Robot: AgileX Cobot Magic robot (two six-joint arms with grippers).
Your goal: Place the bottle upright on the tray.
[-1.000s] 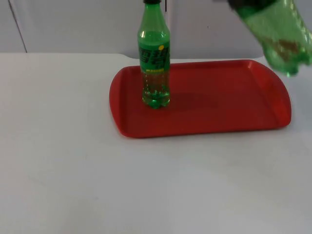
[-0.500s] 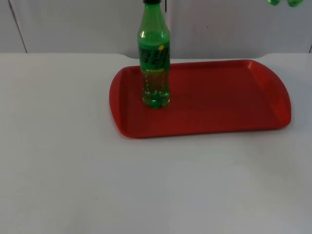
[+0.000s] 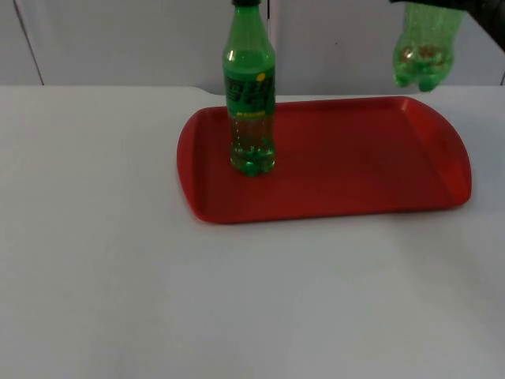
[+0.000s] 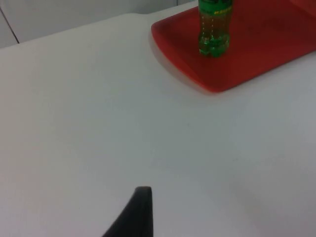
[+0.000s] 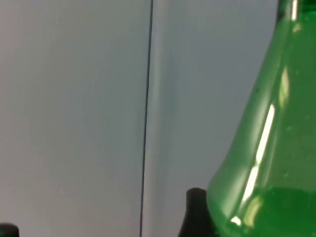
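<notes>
The right gripper (image 5: 197,212) is up near the top right of the scene, high above the far right corner of the tray (image 3: 442,150), and it has a green bottle (image 3: 424,47) in its grasp. The bottle hangs base down in the air, clear of the tray, in front of the grey partition wall (image 3: 118,39). From the right wrist camera the bottle's green shoulder (image 5: 266,148) sits right against a black fingertip, with the wall and its vertical seam behind.

A second green bottle (image 3: 250,95), labelled and capped, stands upright on the red tray, on its left part. Nothing stands between it and the open right part of the tray.

The left gripper (image 4: 140,212) waits over the bare white table (image 3: 158,300), well away from the tray; whether its fingers are open or closed I cannot tell.
</notes>
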